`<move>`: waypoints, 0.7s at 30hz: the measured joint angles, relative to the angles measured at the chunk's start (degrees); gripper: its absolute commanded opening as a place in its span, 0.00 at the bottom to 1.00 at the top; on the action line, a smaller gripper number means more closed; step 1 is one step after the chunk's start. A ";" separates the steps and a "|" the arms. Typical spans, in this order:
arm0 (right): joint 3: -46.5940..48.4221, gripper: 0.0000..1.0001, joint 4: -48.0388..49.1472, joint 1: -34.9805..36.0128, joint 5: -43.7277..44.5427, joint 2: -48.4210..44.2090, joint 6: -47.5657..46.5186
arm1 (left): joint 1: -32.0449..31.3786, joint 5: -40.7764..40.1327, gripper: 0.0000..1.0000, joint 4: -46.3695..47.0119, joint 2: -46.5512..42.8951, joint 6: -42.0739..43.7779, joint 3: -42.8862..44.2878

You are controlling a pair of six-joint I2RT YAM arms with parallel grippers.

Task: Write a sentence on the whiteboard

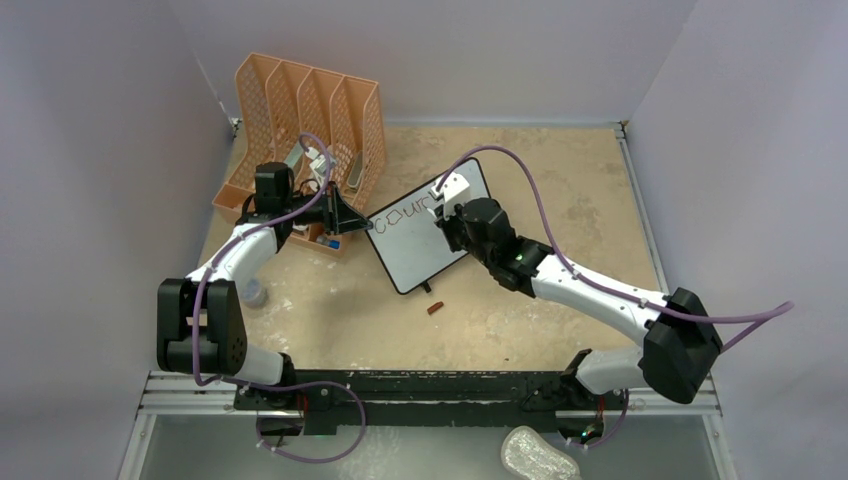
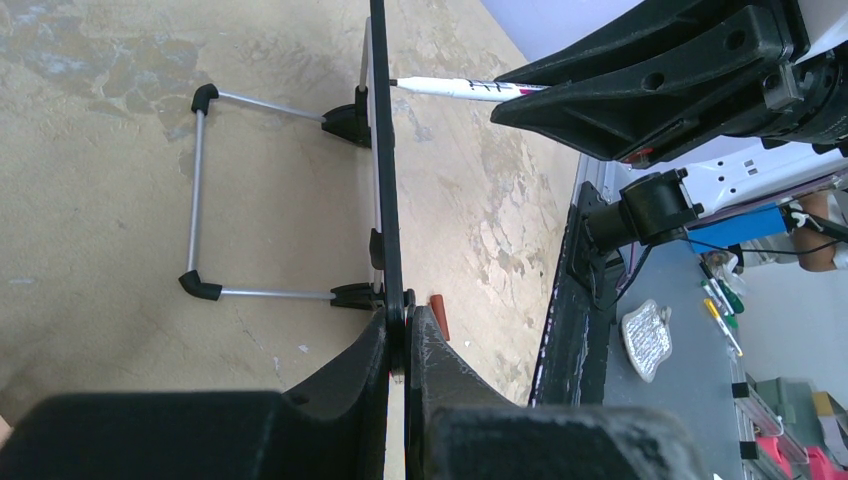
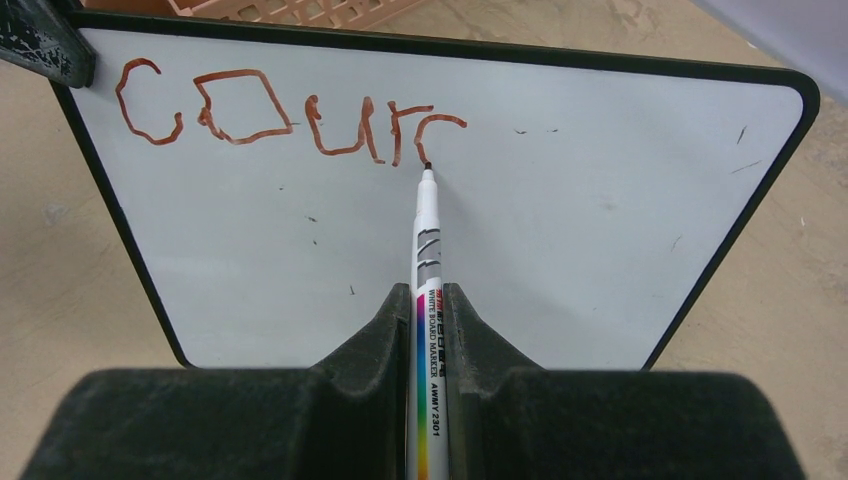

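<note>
The whiteboard [image 1: 425, 245] stands tilted near the table's middle, its black frame [image 2: 384, 180] seen edge-on in the left wrist view. My left gripper [image 2: 408, 318] is shut on the board's frame at its corner [image 1: 368, 226]. The sentence [image 3: 290, 115] reads "cour" in red-brown strokes along the board's top. My right gripper [image 3: 432, 295] is shut on a white whiteboard marker [image 3: 430, 300]. The marker's tip [image 3: 427, 168] is at the board just below the last letter; from the side the marker [image 2: 455, 88] points at the board face.
An orange perforated file organizer [image 1: 310, 125] stands behind the left arm at the back left. A small red-brown marker cap [image 1: 435, 308] lies on the table in front of the board. The board's wire stand [image 2: 200, 190] rests behind it.
</note>
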 measured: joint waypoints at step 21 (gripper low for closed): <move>0.02 0.00 0.42 -1.44 1.49 -0.13 -0.48 | 0.00 0.11 0.00 -0.20 0.02 0.02 0.02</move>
